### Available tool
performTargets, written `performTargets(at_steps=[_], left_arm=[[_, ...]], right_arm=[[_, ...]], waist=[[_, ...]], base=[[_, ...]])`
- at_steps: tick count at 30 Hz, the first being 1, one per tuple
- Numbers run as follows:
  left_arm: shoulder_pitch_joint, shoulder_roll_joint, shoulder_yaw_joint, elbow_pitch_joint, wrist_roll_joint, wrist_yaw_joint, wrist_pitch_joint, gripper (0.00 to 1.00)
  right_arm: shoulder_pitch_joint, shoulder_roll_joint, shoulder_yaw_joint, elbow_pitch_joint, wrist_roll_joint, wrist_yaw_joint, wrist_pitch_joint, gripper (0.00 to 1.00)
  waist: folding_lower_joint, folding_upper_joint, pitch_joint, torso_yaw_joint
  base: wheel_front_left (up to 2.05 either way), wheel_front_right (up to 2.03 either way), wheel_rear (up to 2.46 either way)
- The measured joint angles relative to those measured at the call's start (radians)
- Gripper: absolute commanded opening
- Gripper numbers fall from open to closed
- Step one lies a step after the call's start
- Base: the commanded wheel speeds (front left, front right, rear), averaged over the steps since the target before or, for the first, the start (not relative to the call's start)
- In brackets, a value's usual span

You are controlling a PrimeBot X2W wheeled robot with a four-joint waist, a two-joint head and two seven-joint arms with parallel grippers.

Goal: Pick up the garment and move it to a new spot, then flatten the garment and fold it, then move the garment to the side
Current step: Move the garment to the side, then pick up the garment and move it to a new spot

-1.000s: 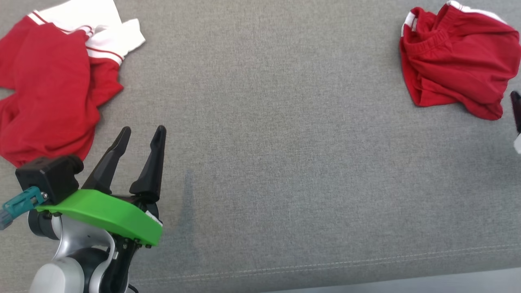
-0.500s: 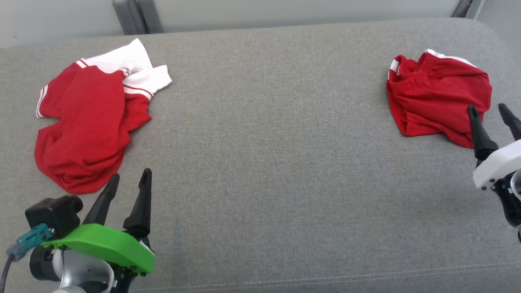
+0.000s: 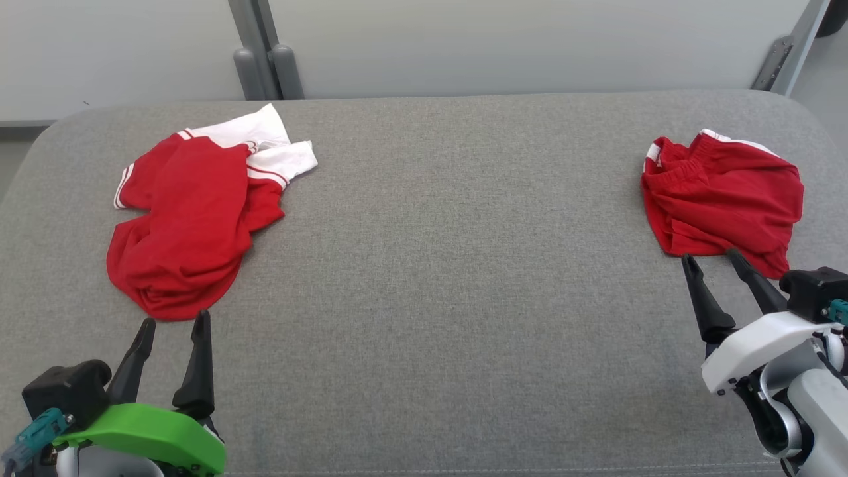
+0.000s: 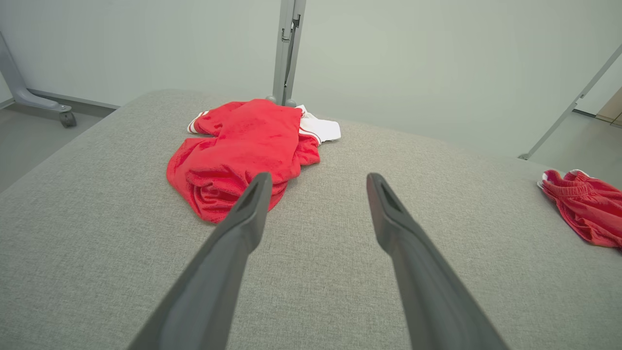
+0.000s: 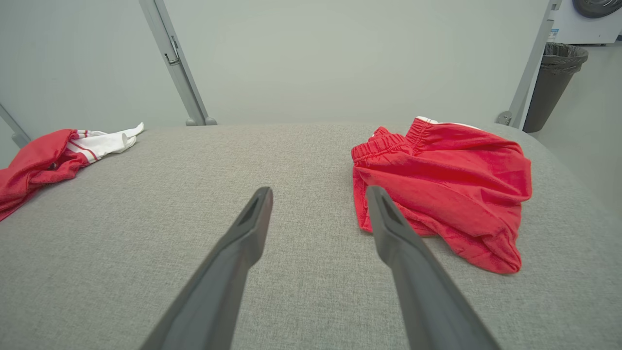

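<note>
A crumpled red garment with white sleeves (image 3: 185, 225) lies at the left of the grey padded table (image 3: 450, 265). My left gripper (image 3: 175, 318) stands open just in front of its near edge, empty. In the left wrist view the left gripper (image 4: 319, 177) is also open, the garment (image 4: 243, 146) behind its left finger. Red shorts (image 3: 722, 205) lie bunched at the right. My right gripper (image 3: 709, 256) is open, its fingertips at the shorts' near edge. In the right wrist view the right gripper (image 5: 319, 190) is empty, its right finger overlapping the shorts (image 5: 447, 175).
A pale wall and grey metal posts (image 3: 265, 59) stand behind the table. A dark bin (image 5: 554, 78) sits on the floor beyond the table's far right corner. The rounded table edges fall away at left and right.
The head camera has tilted up, so the table's far edge and the wall came into view. The right gripper has come fully into view. Both grippers stay open.
</note>
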Motion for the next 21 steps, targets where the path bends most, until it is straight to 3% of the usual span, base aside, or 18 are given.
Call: performTargets(at_steps=[14, 21], left_arm=[[0.01, -0.011, 0.0, 0.023, -0.001, -0.007, -0.062, 1.0], [0.011, -0.015, 0.018, 0.037, -0.001, -0.007, -0.084, 1.0]], right_arm=[[0.095, 0.014, -0.08, -0.088, -0.11, -0.001, 0.0, 1.0], [0.094, 0.041, -0.027, -0.134, -0.174, -0.001, 0.0, 1.0]], waist=[[0.0, 0.0, -0.009, 0.035], [0.0, 0.0, -0.015, 0.103]], base=[[0.0, 0.0, 0.0], [0.0, 0.0, 0.0]])
